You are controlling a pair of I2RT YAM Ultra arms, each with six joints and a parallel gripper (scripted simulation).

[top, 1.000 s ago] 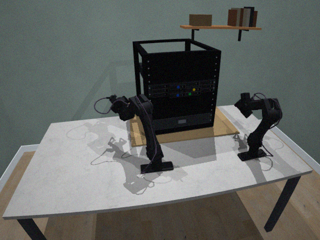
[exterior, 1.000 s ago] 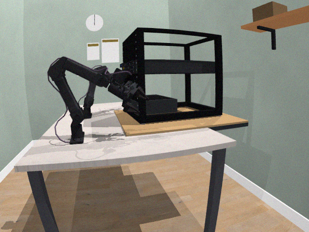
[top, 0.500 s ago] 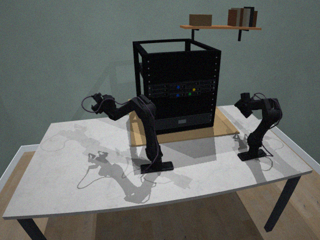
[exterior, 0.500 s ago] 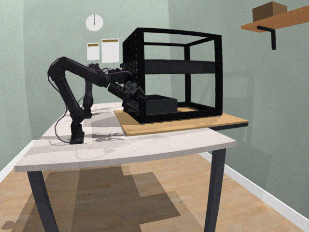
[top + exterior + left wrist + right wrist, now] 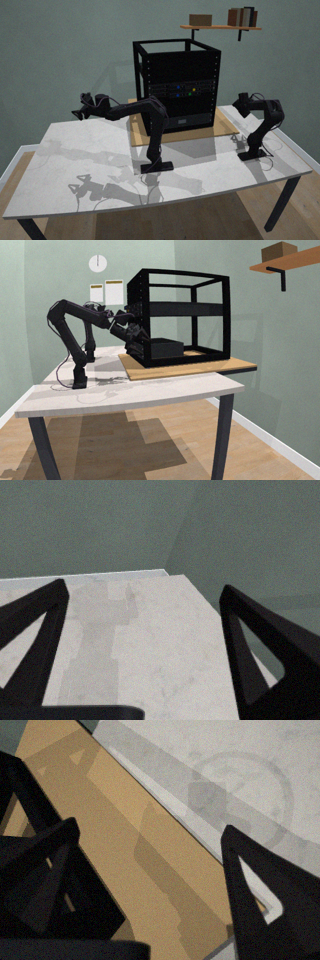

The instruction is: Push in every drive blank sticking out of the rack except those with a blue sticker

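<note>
The black rack (image 5: pixel 180 68) (image 5: pixel 226 317) stands upright on a wooden board (image 5: pixel 224 124) (image 5: pixel 180 370). A band of drive blanks (image 5: pixel 158 92) crosses its front. Two blue stickers (image 5: pixel 178 87) (image 5: pixel 177 95), a yellow sticker (image 5: pixel 193 89) and a green sticker (image 5: pixel 189 94) show on it. In the exterior view some blanks stick out in profile; which ones is too small to tell. My left gripper (image 5: pixel 77 115) (image 5: pixel 146 589) is open and empty, left of the rack and turned away from it. My right gripper (image 5: pixel 151 828) is open and empty, low beside the rack's front corner.
A plain unit with a pale label (image 5: pixel 182 121) sits low in the rack. The white table (image 5: pixel 103 136) (image 5: pixel 165 389) carries both arm bases. A wall shelf (image 5: pixel 219 27) (image 5: pixel 305 258) hangs behind the rack. The left arm partly covers the rack's lower left front in the top view.
</note>
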